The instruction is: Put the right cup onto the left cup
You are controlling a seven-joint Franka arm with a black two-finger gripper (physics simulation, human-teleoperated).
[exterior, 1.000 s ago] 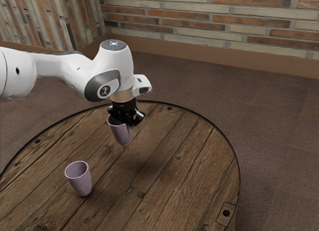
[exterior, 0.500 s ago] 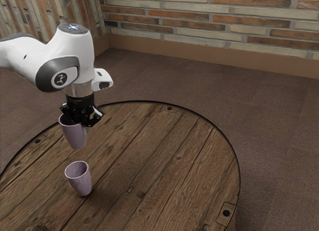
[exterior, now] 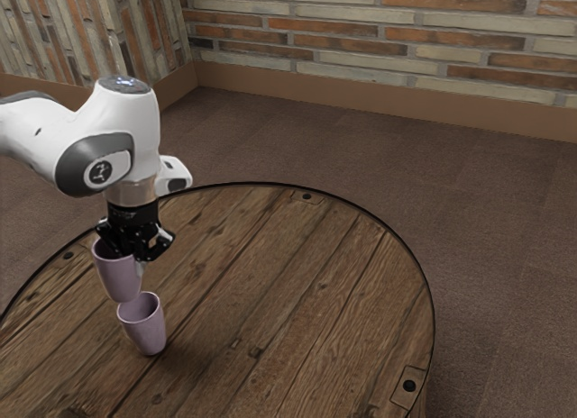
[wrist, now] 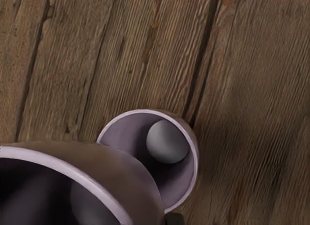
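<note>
Over the wooden desk [exterior: 297, 283], my tool [exterior: 138, 254] is clamped on the wall of the raised cup [exterior: 117, 277], gripping it near the rim on the exterior view's right. That cup hangs mouth up, most of its body below the tool and toward the exterior view's left. Beneath it, the lower cup [exterior: 147, 333] stands upright on the desk, its mouth open. From the exterior view, the raised cup's base reaches down to the lower cup's rim, set a little toward the exterior view's left; whether the two touch I cannot tell. My wrist view has the raised cup covering part of the lower cup's mouth, with the pale round bottom [wrist: 167, 141] inside the lower cup lying beyond the raised cup's side.
</note>
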